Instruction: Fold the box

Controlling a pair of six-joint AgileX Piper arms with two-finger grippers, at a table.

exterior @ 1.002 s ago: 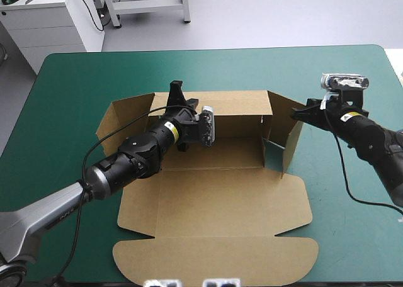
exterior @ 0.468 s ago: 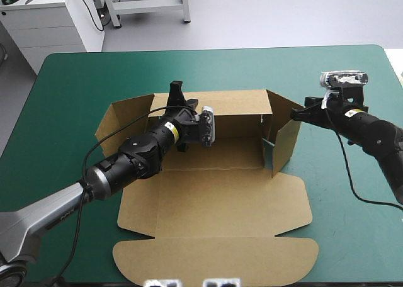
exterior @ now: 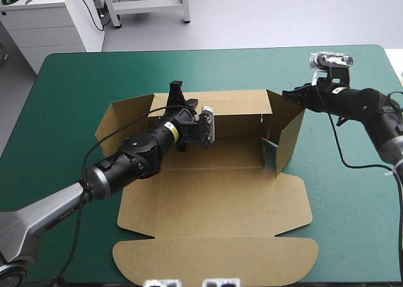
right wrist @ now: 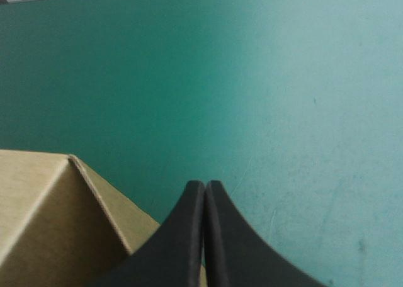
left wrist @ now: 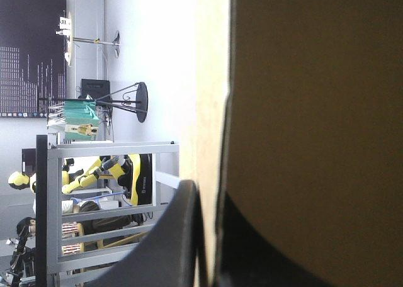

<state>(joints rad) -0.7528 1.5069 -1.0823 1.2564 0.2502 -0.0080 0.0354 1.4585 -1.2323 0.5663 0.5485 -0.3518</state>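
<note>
At frame centre, we see the box (exterior: 214,205) half-formed: the left gripper (exterior: 175,85) pinches its raised rear wall; the right gripper (exterior: 287,94), fingers together and empty, meets the upright right wall. Left flap, front panel and lid await folding.

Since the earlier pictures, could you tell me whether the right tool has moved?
Yes. The right tool has shifted toward the table's far edge, judged against the box's right wall.
</note>
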